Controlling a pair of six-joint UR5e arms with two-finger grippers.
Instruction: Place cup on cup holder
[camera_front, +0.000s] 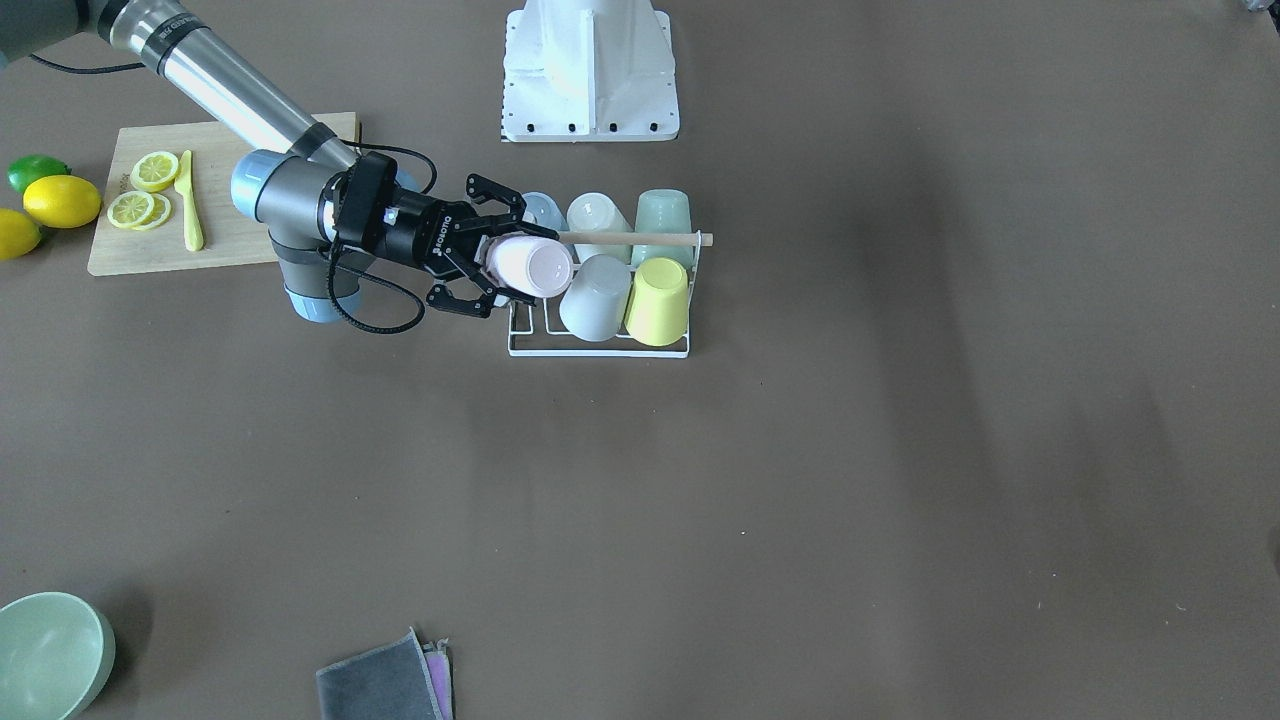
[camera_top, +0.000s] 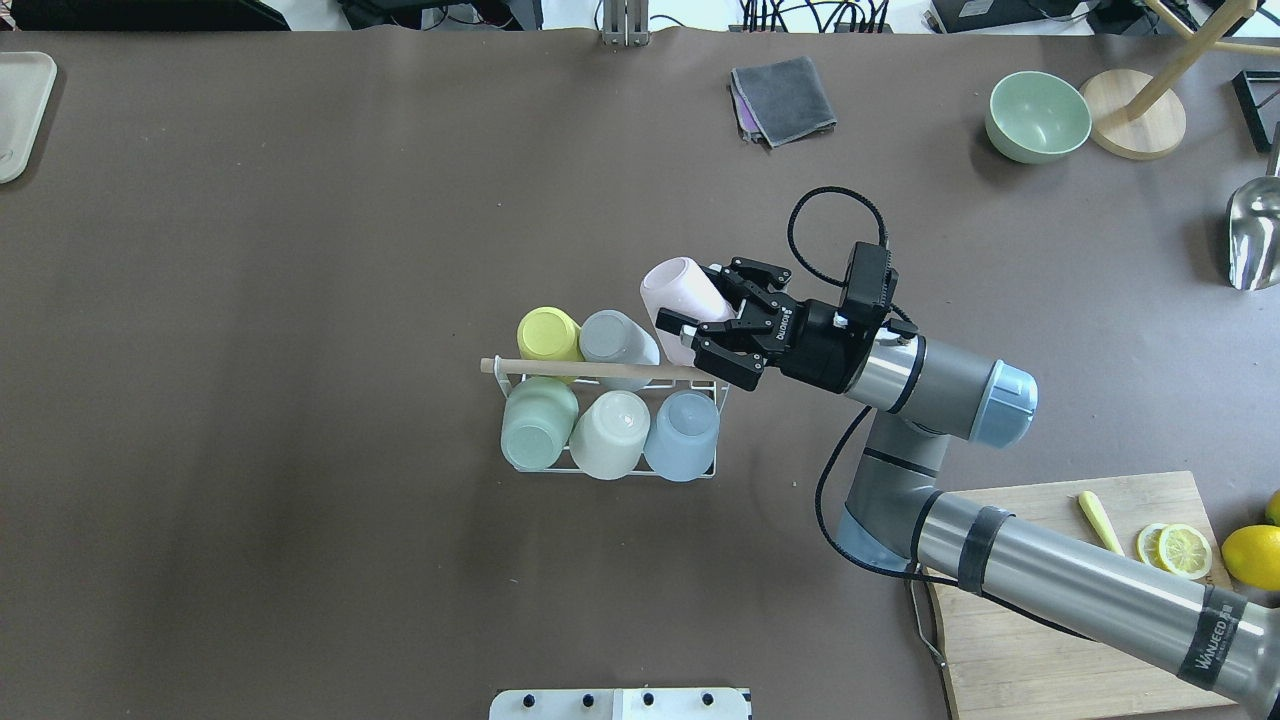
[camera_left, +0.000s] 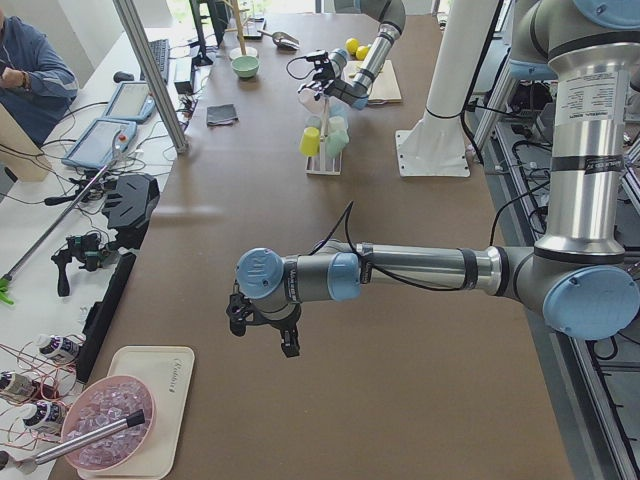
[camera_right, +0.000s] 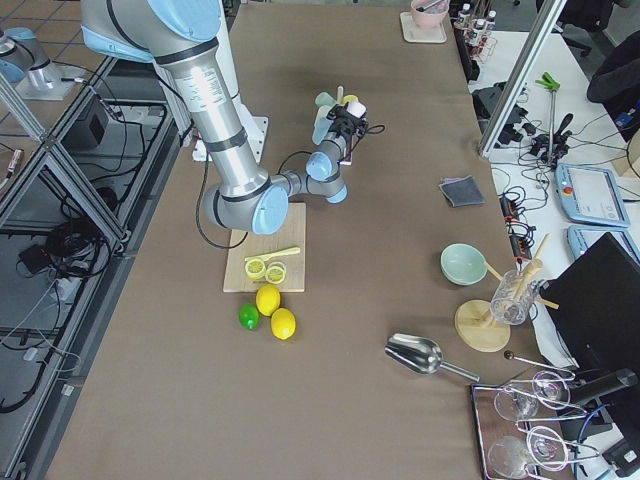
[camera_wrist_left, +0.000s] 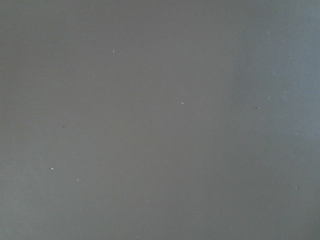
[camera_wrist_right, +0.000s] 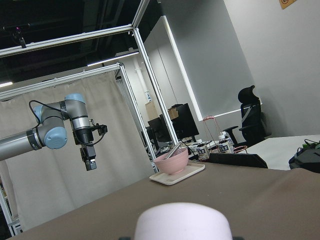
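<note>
The cup holder (camera_top: 712, 440), a white wire rack with a wooden rod (camera_top: 560, 369) across its top, stands mid-table and carries several upside-down cups: yellow, grey, green, white and blue. My right gripper (camera_top: 688, 297) is shut on a pale pink cup (camera_top: 672, 285), held tilted over the rack's far right corner next to the grey cup (camera_top: 615, 338). The front view shows the pink cup (camera_front: 535, 268) in the gripper (camera_front: 503, 265), base towards that camera. Whether it touches a prong is hidden. My left gripper (camera_left: 262, 325) hangs above bare table far to the left; I cannot tell its state.
A cutting board (camera_top: 1040, 600) with lemon slices and a yellow knife lies under the right arm, with a lemon (camera_top: 1250, 555) beside it. A green bowl (camera_top: 1038, 115), grey cloth (camera_top: 783, 98), wooden stand (camera_top: 1133, 125) and metal scoop (camera_top: 1255, 240) lie far right.
</note>
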